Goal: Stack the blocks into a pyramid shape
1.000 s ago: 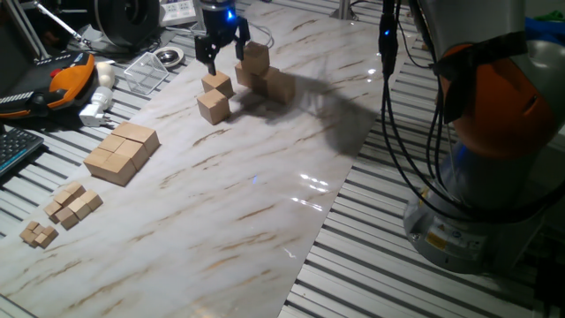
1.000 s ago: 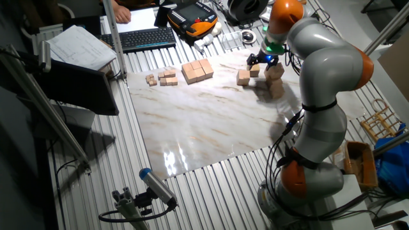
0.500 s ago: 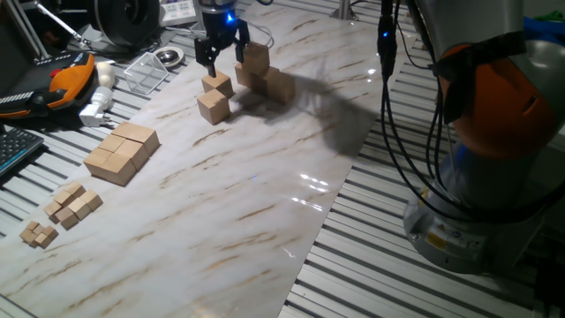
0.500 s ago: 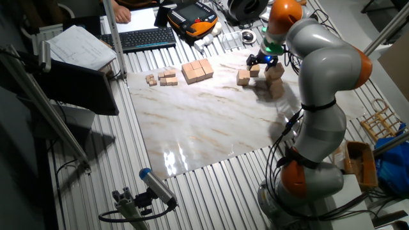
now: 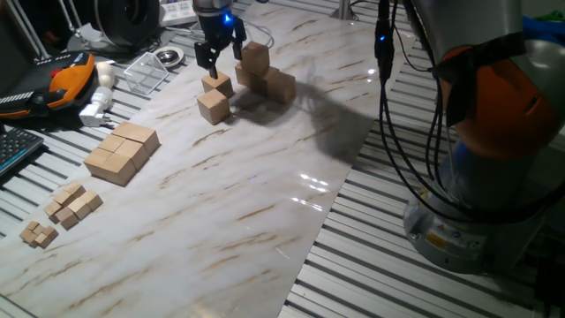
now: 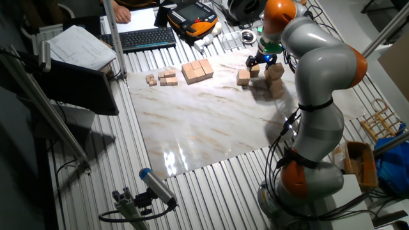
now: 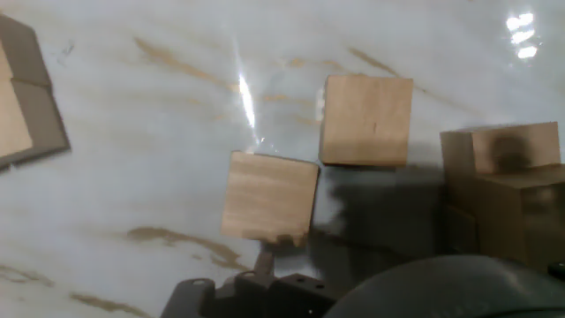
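Two loose tan blocks lie side by side on the marble board, one [image 5: 217, 85] farther back and one [image 5: 213, 106] nearer. The hand view shows them too, one block [image 7: 269, 196] low at centre and the other block [image 7: 366, 119] above right. A pile of blocks [image 5: 265, 79] stands just right of them, with one block [image 5: 256, 56] resting on top of the lower ones. The pile [image 6: 275, 80] also shows in the other fixed view. My gripper [image 5: 222, 58] hangs open just above the farther loose block, holding nothing.
A flat slab of joined cubes [image 5: 122, 152] lies left of the blocks, with tiny cubes [image 5: 71, 205] beyond it near the board's corner. An orange pendant [image 5: 71, 75], a white plug [image 5: 97, 104] and a clear tray [image 5: 146, 71] lie off the board at the back left.
My gripper has barely moved above the loose blocks. The blocks have not moved.
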Robot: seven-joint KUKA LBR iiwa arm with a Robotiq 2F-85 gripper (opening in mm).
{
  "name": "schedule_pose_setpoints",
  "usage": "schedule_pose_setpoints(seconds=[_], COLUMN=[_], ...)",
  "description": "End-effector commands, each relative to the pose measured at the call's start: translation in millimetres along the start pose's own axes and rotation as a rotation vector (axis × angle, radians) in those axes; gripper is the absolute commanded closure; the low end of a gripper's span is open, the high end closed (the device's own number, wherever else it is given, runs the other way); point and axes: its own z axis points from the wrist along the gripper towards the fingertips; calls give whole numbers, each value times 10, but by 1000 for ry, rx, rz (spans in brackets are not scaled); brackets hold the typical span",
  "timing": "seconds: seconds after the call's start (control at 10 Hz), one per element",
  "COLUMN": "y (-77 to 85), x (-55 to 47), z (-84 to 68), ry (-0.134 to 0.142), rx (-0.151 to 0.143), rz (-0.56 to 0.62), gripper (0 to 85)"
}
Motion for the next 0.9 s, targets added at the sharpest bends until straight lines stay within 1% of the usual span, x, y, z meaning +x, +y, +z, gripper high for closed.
schedule_pose_setpoints(seconds=[0.0, 0.1, 0.2, 0.3, 0.4, 0.5, 0.6, 0.8], y=[62, 169, 281, 385, 450, 481, 475, 418], x=[-2, -31, -78, -117, -134, -118, -123, -179], z=[18, 94, 211, 340, 442, 529, 585, 692], ry=[11, 8, 8, -2, -18, -36, -57, -64], rx=[14, 15, 9, 11, 17, 47, 69, 53], rz=[23, 37, 51, 62, 65, 54, 44, 34], gripper=[0, 0, 0, 0, 0, 0, 0, 0])
